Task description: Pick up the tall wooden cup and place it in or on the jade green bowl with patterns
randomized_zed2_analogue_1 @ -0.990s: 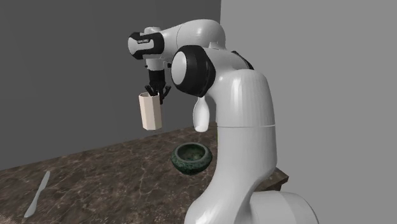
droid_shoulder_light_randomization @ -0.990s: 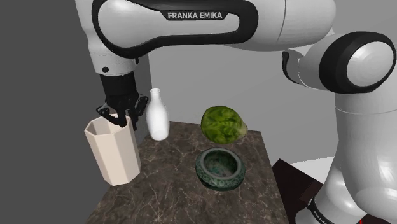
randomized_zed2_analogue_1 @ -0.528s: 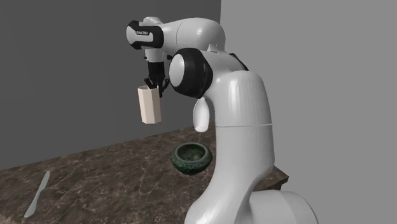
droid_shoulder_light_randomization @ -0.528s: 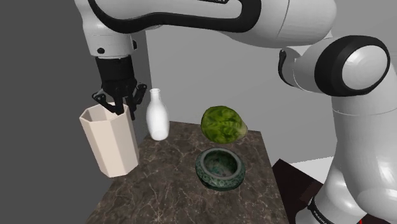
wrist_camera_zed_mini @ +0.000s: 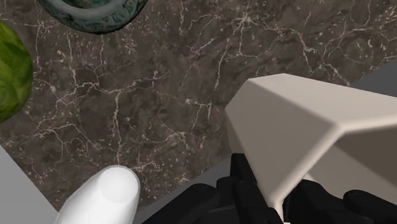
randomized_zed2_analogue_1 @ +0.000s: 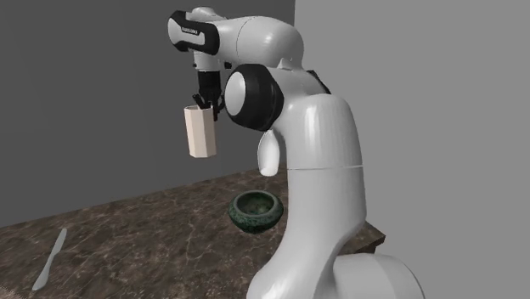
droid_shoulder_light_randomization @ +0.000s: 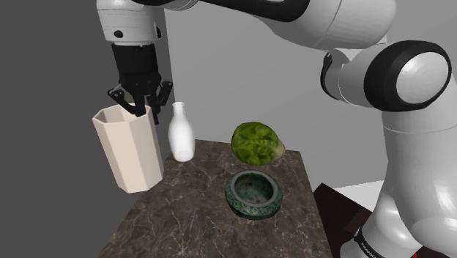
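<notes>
Beige faceted cup (droid_shoulder_light_randomization: 130, 150) hangs clear of the dark marble table (droid_shoulder_light_randomization: 190, 220), rim pinched in the downward-pointing black gripper (droid_shoulder_light_randomization: 139, 110); green bowl (droid_shoulder_light_randomization: 253, 194) lies at four o'clock.

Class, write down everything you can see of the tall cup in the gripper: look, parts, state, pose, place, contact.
The tall cup is pale beige, plain and matte, with no wood grain showing. It has flat faceted sides, a thin rim and an open mouth facing up. It hangs roughly upright, clear of the dark marbled table, at the shoulder view's left of the white bottle. Only the gripper touches it, clasping one wall at the rim.
</notes>
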